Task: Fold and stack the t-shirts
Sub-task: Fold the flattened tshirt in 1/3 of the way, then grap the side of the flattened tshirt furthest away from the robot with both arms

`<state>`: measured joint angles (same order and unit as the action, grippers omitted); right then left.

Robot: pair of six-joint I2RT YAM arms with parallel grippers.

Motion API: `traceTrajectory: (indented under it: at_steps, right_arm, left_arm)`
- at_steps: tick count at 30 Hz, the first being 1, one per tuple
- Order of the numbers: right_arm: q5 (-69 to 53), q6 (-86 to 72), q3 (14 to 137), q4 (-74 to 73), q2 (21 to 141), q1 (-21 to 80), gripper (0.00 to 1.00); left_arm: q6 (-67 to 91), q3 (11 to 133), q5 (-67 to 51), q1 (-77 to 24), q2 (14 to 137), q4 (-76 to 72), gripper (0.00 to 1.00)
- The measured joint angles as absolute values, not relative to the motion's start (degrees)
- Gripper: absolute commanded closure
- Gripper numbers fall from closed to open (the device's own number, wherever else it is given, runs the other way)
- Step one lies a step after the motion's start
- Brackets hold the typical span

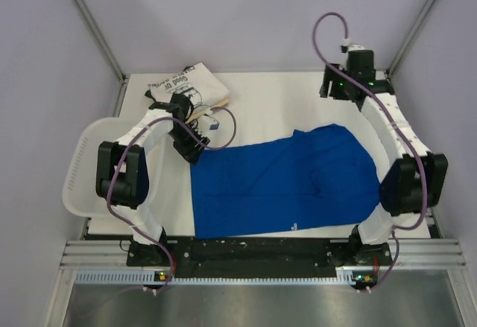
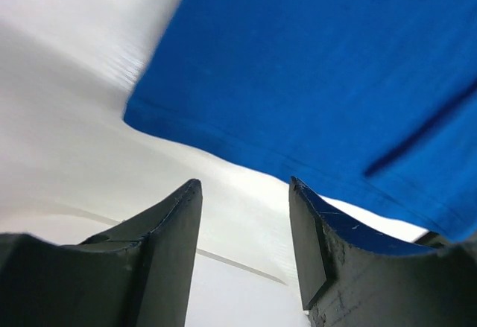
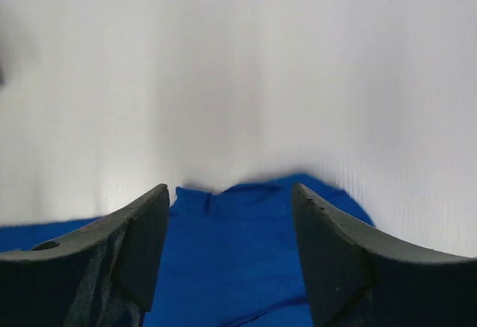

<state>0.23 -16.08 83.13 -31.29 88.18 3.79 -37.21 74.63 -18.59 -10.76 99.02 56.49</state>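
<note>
The white table (image 1: 261,96) carries everything I work on. The blue t-shirt (image 1: 291,182) takes up most of its middle, lying flat with a few wrinkles. Its long axis runs left to right, with the right end angled slightly toward the far side. A small white print shows near the near edge, and I cannot tell which end is the collar. I judge it not yet folded into a neat packet. The slotted basket (image 1: 78,163) sits at the left edge. The white t-shirt (image 1: 190,83) lies beyond it at the far left corner, lettering up and tilted. It looks already folded, so about half the job seems done, with the blue shirt's folding and the stacking left. My left gripper (image 2: 242,185) hovers just beside the blue shirt's far-left corner, jaws parted and empty. My right gripper (image 3: 231,189) hangs past the shirt's far right end, likewise spread wide with nothing in it.
</note>
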Motion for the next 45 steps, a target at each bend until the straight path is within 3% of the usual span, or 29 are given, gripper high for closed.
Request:
traceTrajectory:
  at_steps: [7, 17, 19, 23, 26, 30, 31, 39, 45]
  right_arm:
    - [-1.0, 10.5, 94.7, -33.7, 108.4, 10.3, 0.34]
    - [-3.2, 27.0, 99.1, -43.2, 121.4, 10.0, 0.39]
    - [-3.8, 28.3, 99.1, -44.1, 123.2, 10.0, 0.46]
    - [-4.1, 29.1, 101.4, -45.9, 126.2, 10.0, 0.73]
    - [-3.3, 29.6, 101.8, -45.6, 126.5, 10.0, 0.84]
    - [-2.3, 30.0, 101.8, -45.7, 126.7, 10.0, 1.00]
    - [-2.1, 30.0, 101.7, -45.7, 126.7, 9.9, 1.00]
    - [-1.7, 28.8, 101.7, -45.9, 125.3, 9.3, 1.00]
    - [-2.7, 25.9, 96.3, -44.5, 114.5, 8.0, 1.00]
  left_arm:
    - [-36.8, 80.9, -14.2, -11.0, 108.1, 54.4, 0.41]
    - [-39.4, 91.1, -13.8, -11.0, 118.6, 54.4, 0.38]
    - [-40.1, 91.6, -14.1, -11.0, 120.0, 54.7, 0.38]
    - [-41.3, 92.2, -14.3, -11.0, 120.4, 55.8, 0.38]
    - [-41.9, 92.4, -14.2, -11.2, 120.7, 56.2, 0.49]
    - [-43.4, 92.4, -14.7, -11.4, 121.1, 57.5, 0.95]
    - [-43.7, 92.1, -14.9, -11.5, 121.1, 58.1, 1.00]
    - [-44.9, 87.8, -16.2, -11.9, 118.5, 59.6, 1.00]
    - [-44.1, 87.6, -16.4, -11.9, 113.1, 59.2, 1.00]
